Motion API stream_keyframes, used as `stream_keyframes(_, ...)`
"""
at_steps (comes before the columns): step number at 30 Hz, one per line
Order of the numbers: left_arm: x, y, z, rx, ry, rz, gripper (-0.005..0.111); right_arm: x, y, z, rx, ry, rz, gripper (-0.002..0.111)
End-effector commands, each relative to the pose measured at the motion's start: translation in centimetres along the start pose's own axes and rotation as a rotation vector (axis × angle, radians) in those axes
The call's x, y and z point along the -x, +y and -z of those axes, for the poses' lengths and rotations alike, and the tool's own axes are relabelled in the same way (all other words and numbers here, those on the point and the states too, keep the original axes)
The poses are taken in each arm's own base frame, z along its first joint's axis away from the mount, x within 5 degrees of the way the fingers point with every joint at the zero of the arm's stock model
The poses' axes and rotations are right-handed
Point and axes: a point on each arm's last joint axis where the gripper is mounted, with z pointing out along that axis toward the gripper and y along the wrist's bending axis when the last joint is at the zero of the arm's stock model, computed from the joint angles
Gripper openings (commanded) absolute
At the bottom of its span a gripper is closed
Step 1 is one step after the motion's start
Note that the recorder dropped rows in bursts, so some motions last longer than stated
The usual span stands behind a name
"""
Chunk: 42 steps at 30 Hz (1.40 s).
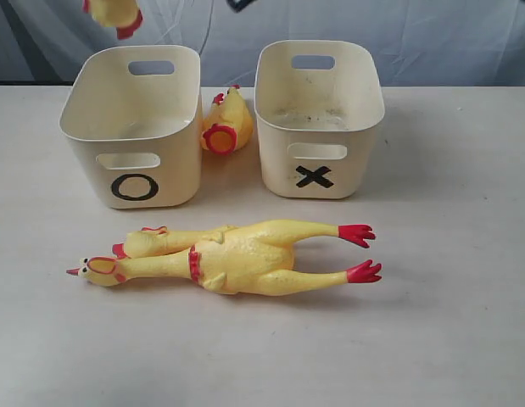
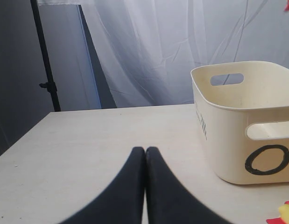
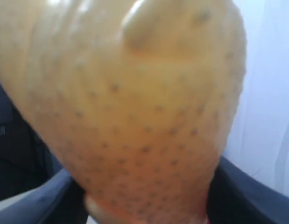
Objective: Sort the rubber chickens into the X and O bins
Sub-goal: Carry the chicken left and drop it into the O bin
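Note:
The O bin [image 1: 133, 127] stands at the back left and the X bin [image 1: 320, 114] at the back right; both look empty. A small rubber chicken [image 1: 226, 123] lies between them. In front, a large rubber chicken [image 1: 245, 259] lies on its side, head to the left, with a smaller rubber chicken [image 1: 164, 242] tucked behind its neck. High above the O bin hangs another rubber chicken [image 1: 114, 13]. Its dotted yellow body [image 3: 135, 102] fills the right wrist view, and my right gripper [image 3: 144, 196] is shut on it. My left gripper [image 2: 145, 150] is shut and empty, well above the table, in front and to the left of the O bin [image 2: 247, 121].
The pale table [image 1: 449, 322] spreads in front of and beside the bins. A white curtain [image 2: 158, 51] hangs behind it, with a dark stand pole [image 2: 44, 56] off the far left corner. A dark arm part [image 1: 241, 4] shows at the top edge.

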Motion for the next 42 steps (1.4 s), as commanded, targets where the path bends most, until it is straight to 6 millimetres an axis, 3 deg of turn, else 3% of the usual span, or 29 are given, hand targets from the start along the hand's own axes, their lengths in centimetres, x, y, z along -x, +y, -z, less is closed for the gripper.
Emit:
stream_keyframes(1, 0.0, -0.1, 0.0, -0.01, -0.005, 0.001, 0.0, -5.0, -0.3, -2.4, 0.002, 0.098, -0.014, -0.001)
stream_keyframes(6, 0.0, -0.1, 0.0, -0.01, -0.005, 0.001, 0.0, -10.7, -1.0, -4.2, -0.065, 0.242, -0.051, 0.0)
stream_keyframes(8, 0.0, -0.1, 0.0, -0.01, -0.005, 0.001, 0.0, -12.6, -1.2, -4.8, -0.047, 0.261, -0.057, 0.007)
stream_keyframes(10, 0.0, -0.1, 0.0, -0.01, -0.005, 0.001, 0.0, -14.2, -1.7, -5.2, -0.042, 0.272, -0.115, 0.02)
stream_keyframes(13, 0.0, -0.1, 0.0, -0.01, -0.005, 0.001, 0.0, -16.1, -3.2, -5.5, -0.11, 0.29, -0.314, 0.052)
stream_keyframes(15, 0.0, -0.1, 0.0, -0.01, -0.005, 0.001, 0.0, -15.9, -3.2, -5.5, -0.101, 0.277, -0.316, 0.058)
stream_keyframes(19, 0.0, -0.1, 0.0, -0.01, -0.005, 0.001, 0.0, -15.0, -2.9, -5.4, -0.073, 0.247, -0.302, 0.059)
stream_keyframes(23, 0.0, -0.1, 0.0, -0.01, -0.005, 0.001, 0.0, -15.3, -3.0, -5.3, -0.122, 0.3, -0.284, 0.081)
stream_keyframes(27, 0.0, -0.1, 0.0, -0.01, -0.005, 0.001, 0.0, -15.7, -3.2, -5.0, -0.175, 0.351, -0.275, 0.082)
stream_keyframes(31, 0.0, -0.1, 0.0, -0.01, -0.005, 0.001, 0.0, -13.4, -3.1, -4.5, -0.162, 0.313, -0.215, 0.082)
stream_keyframes(36, 0.0, -0.1, 0.0, -0.01, -0.005, 0.001, 0.0, -10.5, -2.3, -3.0, -0.229, 0.392, -0.029, 0.082)
stream_keyframes(39, 0.0, -0.1, 0.0, -0.01, -0.005, 0.001, 0.0, -9.7, -1.2, -0.6, -0.305, 0.672, 0.32, 0.081)
stream_keyframes(42, 0.0, -0.1, 0.0, -0.01, -0.005, 0.001, 0.0, -10.9, -0.6, 0.7, -0.238, 0.909, 0.499, 0.079)
